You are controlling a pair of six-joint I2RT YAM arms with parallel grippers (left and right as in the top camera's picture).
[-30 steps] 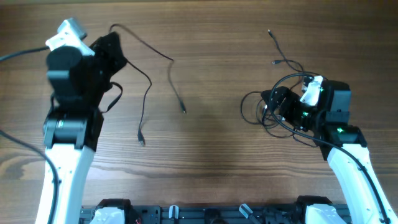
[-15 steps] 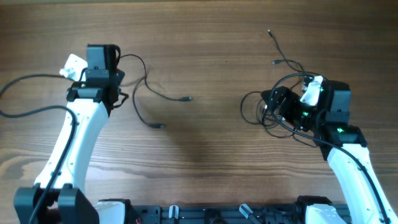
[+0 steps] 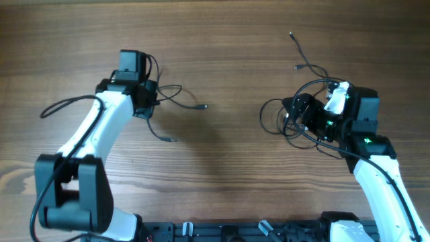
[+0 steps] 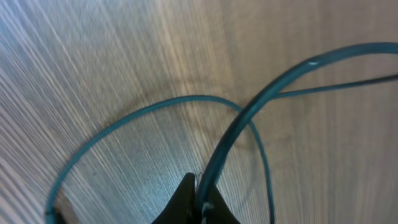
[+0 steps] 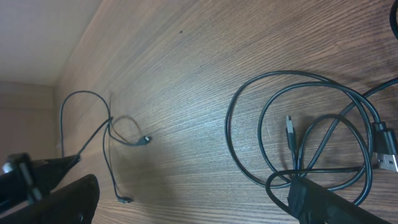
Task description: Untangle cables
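A thin black cable (image 3: 195,105) lies in loose loops left of centre, its plug ends on the wood. My left gripper (image 3: 150,99) is shut on it; the left wrist view shows the jaws (image 4: 202,202) pinching the wire (image 4: 249,112) just above the table. Coiled black cables (image 3: 267,105) lie at the right, under and beside my right gripper (image 3: 290,115). In the right wrist view these loops (image 5: 298,134) lie by the right finger, and the gripper (image 5: 193,199) is open wide. A further thin wire (image 3: 309,65) trails off at the back right.
The table (image 3: 228,168) is bare wood. The left arm's own thicker cable (image 3: 67,104) arcs over the left side. The left-hand cable and the left gripper also show far off in the right wrist view (image 5: 111,121).
My left arm has swung right and down toward the table, dragging its cable along; the wire has bunched into smaller loops. The right arm and its coils have not moved.
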